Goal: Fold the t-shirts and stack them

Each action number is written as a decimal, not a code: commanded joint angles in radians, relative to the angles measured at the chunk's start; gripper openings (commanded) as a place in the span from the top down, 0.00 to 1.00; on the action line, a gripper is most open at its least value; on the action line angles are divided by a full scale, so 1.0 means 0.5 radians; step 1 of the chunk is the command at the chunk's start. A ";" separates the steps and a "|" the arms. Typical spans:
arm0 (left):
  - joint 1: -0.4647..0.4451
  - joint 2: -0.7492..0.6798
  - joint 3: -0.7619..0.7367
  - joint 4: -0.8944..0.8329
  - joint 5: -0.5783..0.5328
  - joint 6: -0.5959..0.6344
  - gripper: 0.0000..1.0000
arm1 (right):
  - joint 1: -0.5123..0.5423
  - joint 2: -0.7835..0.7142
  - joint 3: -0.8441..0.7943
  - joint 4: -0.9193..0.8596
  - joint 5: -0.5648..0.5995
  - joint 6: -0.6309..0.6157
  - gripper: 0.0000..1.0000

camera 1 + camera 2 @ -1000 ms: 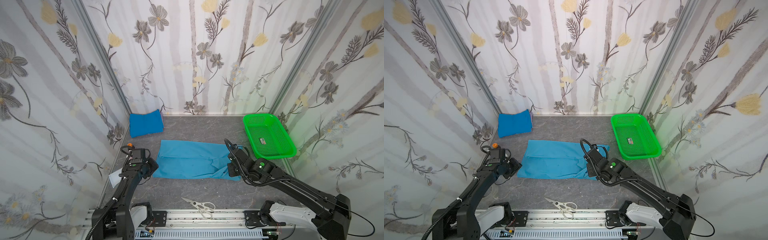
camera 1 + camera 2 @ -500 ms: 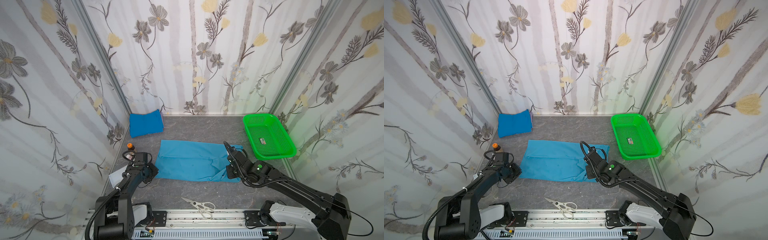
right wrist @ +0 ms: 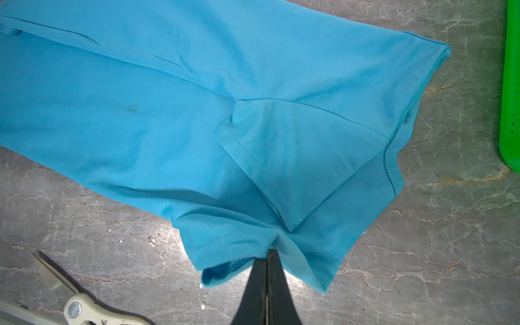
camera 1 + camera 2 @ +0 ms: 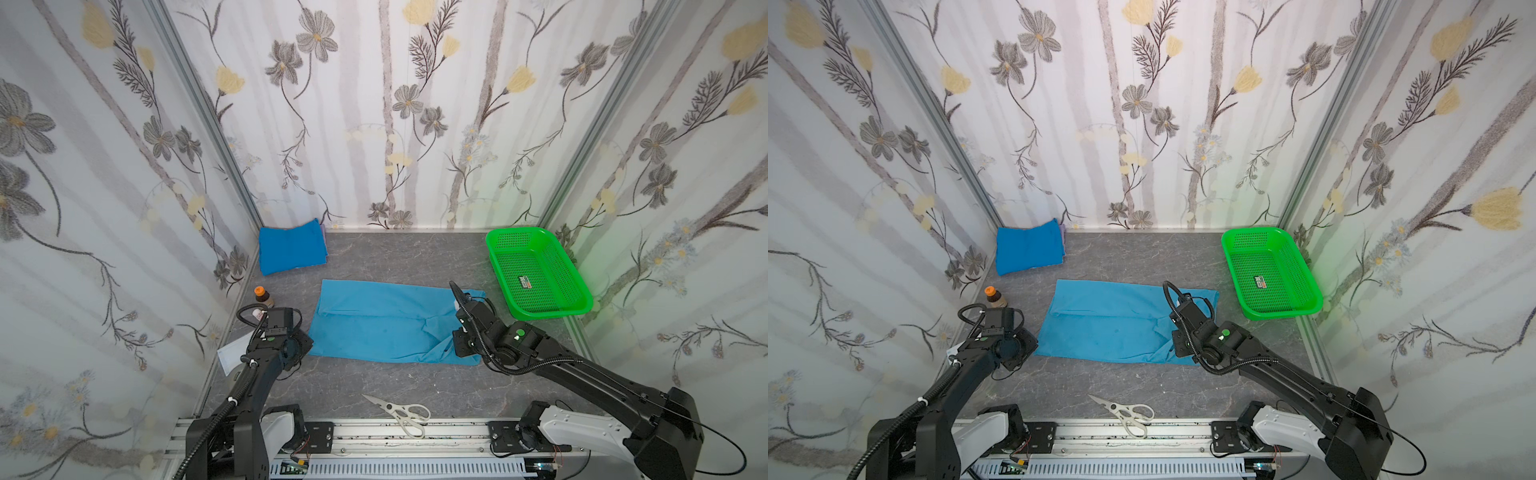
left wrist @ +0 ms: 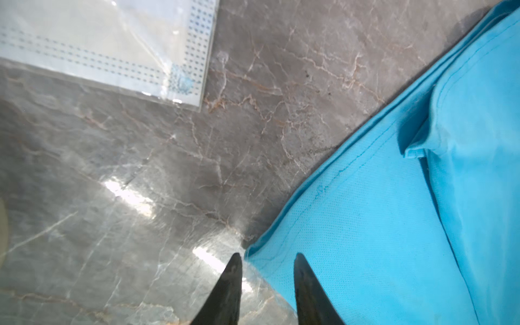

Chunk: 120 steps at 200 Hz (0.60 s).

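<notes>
The right gripper (image 3: 267, 254) is seen fully closed, with a bunched edge of the light sky-blue cloth t-shirt (image 3: 168, 98) pinched between its tips, near a folded-in sleeve. The rest of that shirt is spread flat on the grey marbled tabletop (image 4: 395, 257), reaching from the right gripper across to the left gripper (image 5: 267, 256). The left gripper's jaws are parted a little and nothing is clamped. The shirt's hem corner lies at the gap between its tips. The darker blue folded cloth t-shirt (image 4: 291, 251) is laid well beyond the left gripper, by the back wall. A green perforated plastic basket (image 4: 552, 311) is set beyond the right gripper.
</notes>
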 commanded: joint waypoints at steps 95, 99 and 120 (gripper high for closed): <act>0.000 0.228 -0.047 0.174 0.055 -0.095 0.86 | -0.014 -0.059 -0.033 0.069 0.000 0.007 1.00; 0.001 0.226 -0.050 0.176 0.059 -0.095 0.88 | -0.015 -0.060 -0.033 0.068 0.006 0.007 1.00; 0.000 0.220 -0.050 0.206 0.113 -0.067 0.98 | -0.020 -0.063 -0.028 0.069 0.012 0.004 1.00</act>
